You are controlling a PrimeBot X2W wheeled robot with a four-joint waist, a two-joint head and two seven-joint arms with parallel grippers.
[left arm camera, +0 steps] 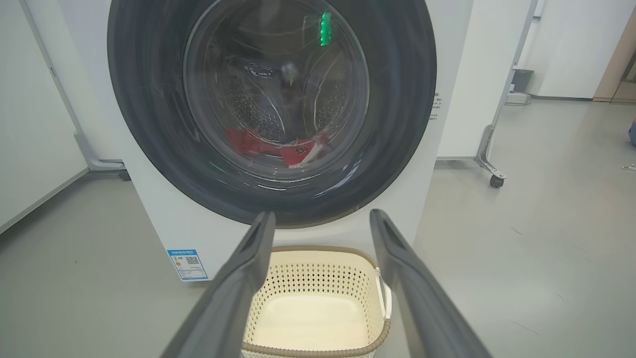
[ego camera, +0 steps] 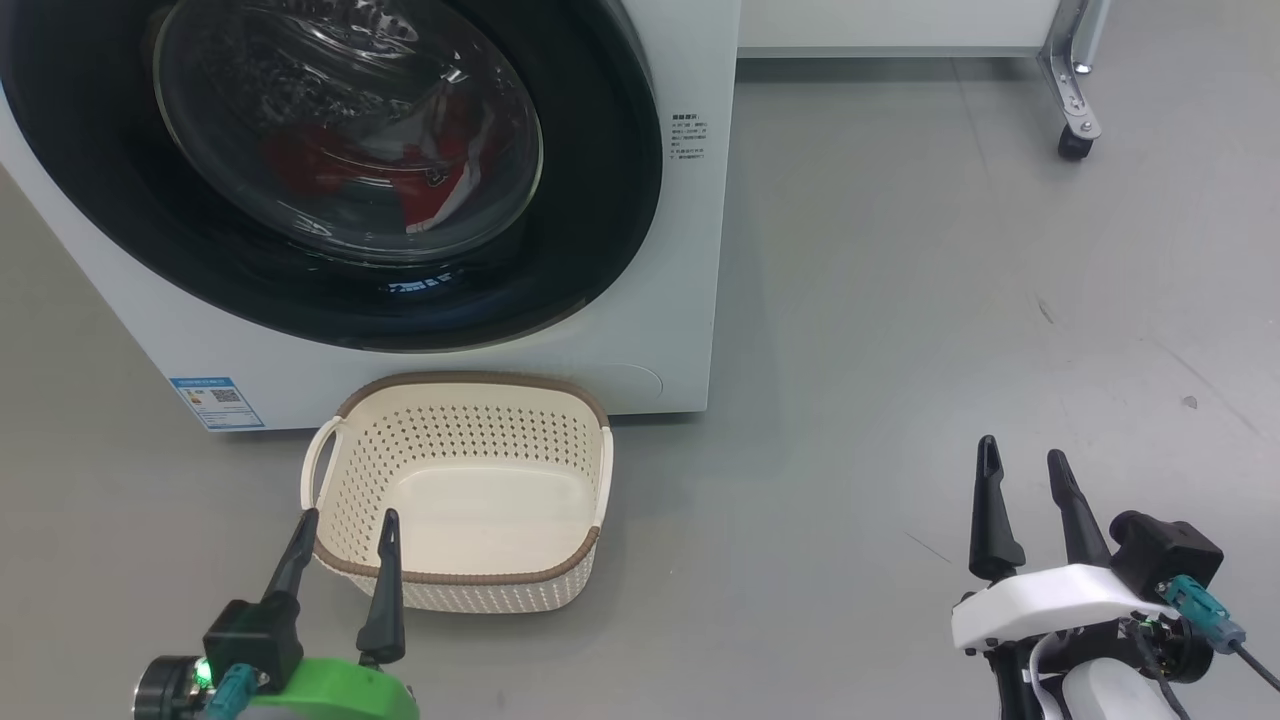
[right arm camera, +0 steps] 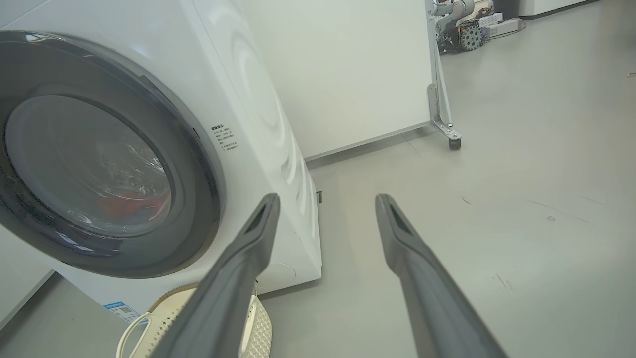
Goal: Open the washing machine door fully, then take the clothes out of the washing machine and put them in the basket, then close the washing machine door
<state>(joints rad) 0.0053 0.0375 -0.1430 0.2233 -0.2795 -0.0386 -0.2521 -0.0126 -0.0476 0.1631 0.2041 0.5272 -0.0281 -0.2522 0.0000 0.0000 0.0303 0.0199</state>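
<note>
A: Not yet opened: washing machine door [ego camera: 590, 220], shut at eleven o'clock in the head view, clothes [ego camera: 400, 165] heaped low behind its glass. Likely to go wrong how?
B: Could slip off that glossy black rim: smooth, curved, little to hook. Could also spill limp fabric past the basket [ego camera: 470, 383], small, at seven o'clock just before the washing machine [ego camera: 690, 250].
A: Grippers?
B: Both spread wide, gripping nothing. At seven o'clock by the basket's near rim, left gripper [ego camera: 350, 517]; at four o'clock above grey floor [ego camera: 900, 300], right gripper [ego camera: 1022, 448].
A: Materials?
B: Bulging clear glass, perforated steel drum [left arm camera: 248, 109], red cloth with white panels; cream holed plastic, brown woven-look rim, loop handles.
</note>
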